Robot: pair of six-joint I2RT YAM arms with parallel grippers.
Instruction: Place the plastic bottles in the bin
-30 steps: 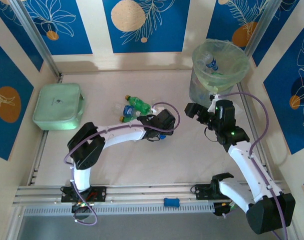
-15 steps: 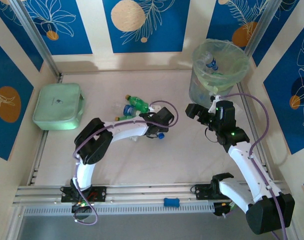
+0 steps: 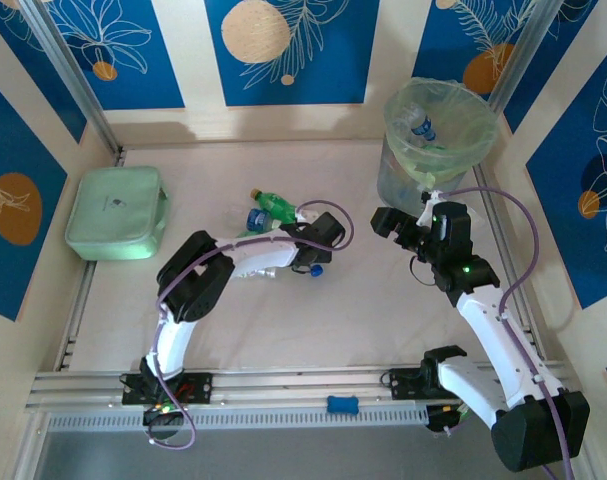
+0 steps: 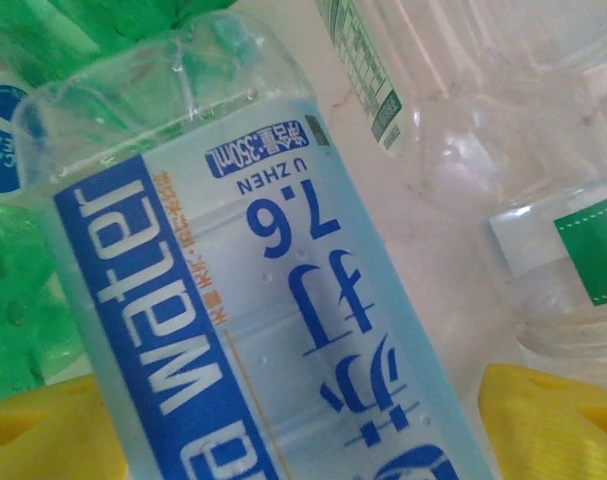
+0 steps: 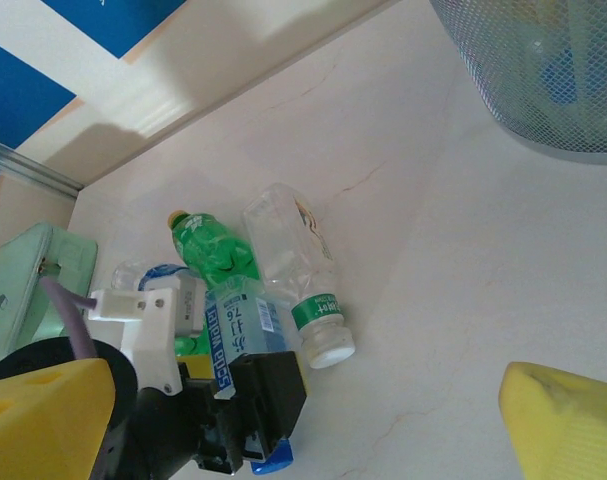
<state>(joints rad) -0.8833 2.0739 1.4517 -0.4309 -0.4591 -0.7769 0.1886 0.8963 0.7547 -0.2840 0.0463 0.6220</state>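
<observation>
Blue-labelled clear bottle (image 4: 233, 300) is straddled by the left gripper (image 4: 295, 435); whether it is clamped cannot be told. The right gripper (image 3: 401, 232) is held agape near the bin (image 3: 398, 175)

You get bright, even light in the top view, with only soft shadows on the surface (image 3: 363, 300). Your left wrist view sits so close that the blue bottle (image 4: 263, 300) reads soft, and the clear bottle (image 4: 503, 130) beside it washes out. The right wrist view's yellow fingertips (image 5: 568, 420) blur at the bottom corners.

A mint-green box (image 3: 116, 212) lies on the table (image 3: 383, 320).
</observation>
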